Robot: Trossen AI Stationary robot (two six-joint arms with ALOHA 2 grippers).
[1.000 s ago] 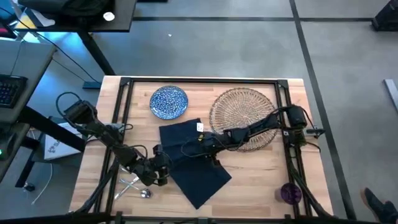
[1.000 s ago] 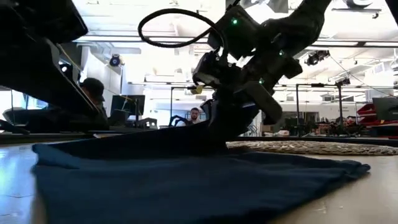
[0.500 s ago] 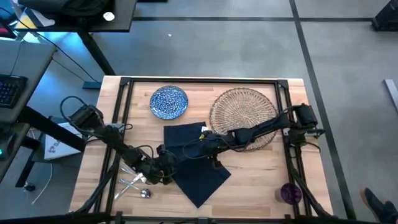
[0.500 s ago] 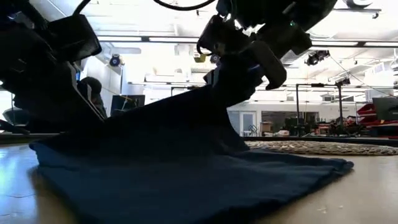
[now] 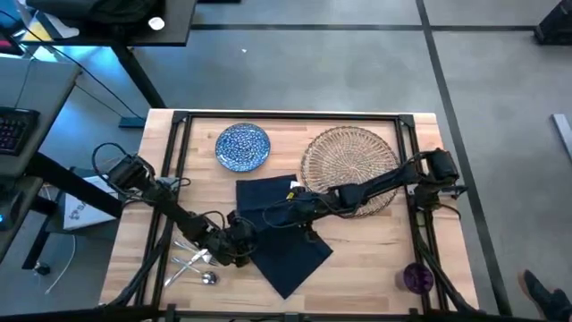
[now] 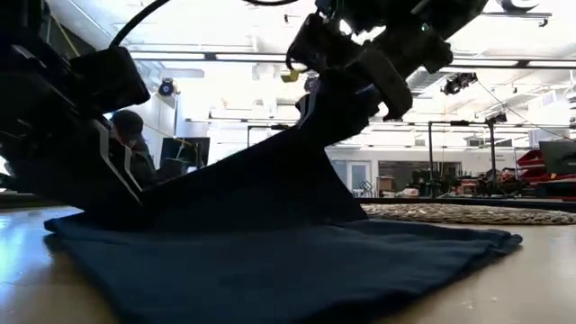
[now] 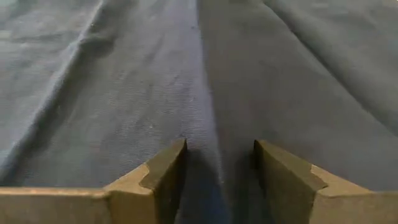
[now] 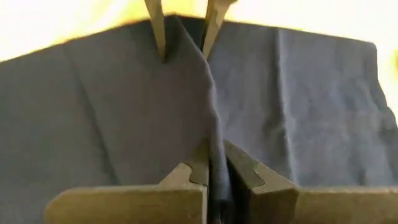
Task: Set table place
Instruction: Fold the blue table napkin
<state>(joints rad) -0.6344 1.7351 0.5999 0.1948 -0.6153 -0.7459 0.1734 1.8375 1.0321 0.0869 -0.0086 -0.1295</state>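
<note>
Looking down, the high view shows the napkin [image 5: 279, 234] mid-table [image 5: 375, 250], between plate [image 5: 243, 147], placemat [image 5: 350, 163] and cutlery [image 5: 192, 261]; the cup [image 5: 416, 277] stands well apart. Left gripper [image 5: 239, 250] meets its near-left edge; right gripper [image 5: 288, 211] its centre. Low view: cloth tented upward, probably to refold it. Left wrist view: fingers [image 7: 163, 177] spread astride a crease. Right wrist view: fingers [image 8: 186, 177] pinching a raised fold.

Overhead, table-level, 2 close wrist views
</note>
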